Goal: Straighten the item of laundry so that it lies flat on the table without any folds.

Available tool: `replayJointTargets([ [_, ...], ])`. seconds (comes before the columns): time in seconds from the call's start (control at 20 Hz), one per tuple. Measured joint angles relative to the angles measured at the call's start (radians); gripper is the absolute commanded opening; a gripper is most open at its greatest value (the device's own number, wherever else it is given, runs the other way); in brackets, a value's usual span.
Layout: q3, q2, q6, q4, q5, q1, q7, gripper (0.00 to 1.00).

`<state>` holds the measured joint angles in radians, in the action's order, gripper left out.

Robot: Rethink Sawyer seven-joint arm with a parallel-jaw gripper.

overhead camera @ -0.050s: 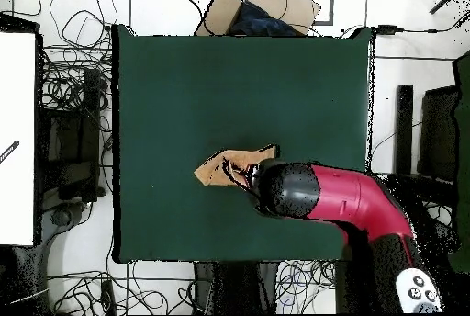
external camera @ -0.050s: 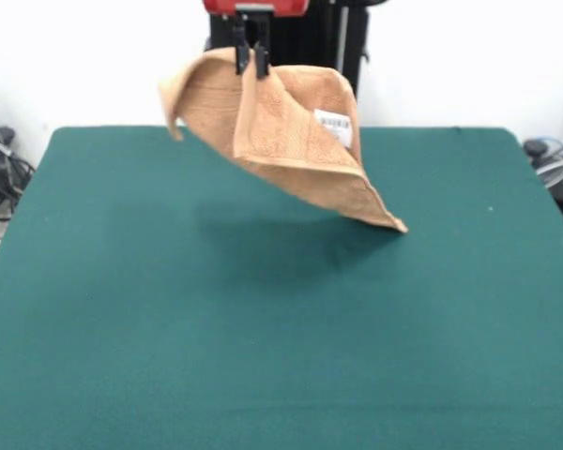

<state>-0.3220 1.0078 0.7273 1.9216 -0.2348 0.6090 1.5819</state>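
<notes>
The gripper point(external camera @ -0.050s: 250, 58) is clamped on a top fold of the towel point(external camera @ -0.050s: 286, 141), which hangs below it over the table point(external camera @ -0.050s: 263, 356). The towel's long axis slants down from the gripper; only its lowest corner seems to reach the felt.

The surface point(external camera @ -0.050s: 169, 356) is a broad rectangle covered in dark green felt. Only the lowest corner of the peach towel point(external camera @ -0.050s: 291, 141) seems to touch it, toward the right.
</notes>
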Motion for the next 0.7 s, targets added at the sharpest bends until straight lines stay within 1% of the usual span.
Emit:
replayJointTargets([
  [0.35,-0.059,-0.007,-0.022,-0.015,-0.002,0.030,0.000,0.00],
  [0.45,-0.080,-0.013,-0.048,-0.015,-0.002,0.030,0.000,0.00],
  [0.7,-0.104,0.005,-0.064,-0.008,-0.001,0.028,0.000,0.00],
])
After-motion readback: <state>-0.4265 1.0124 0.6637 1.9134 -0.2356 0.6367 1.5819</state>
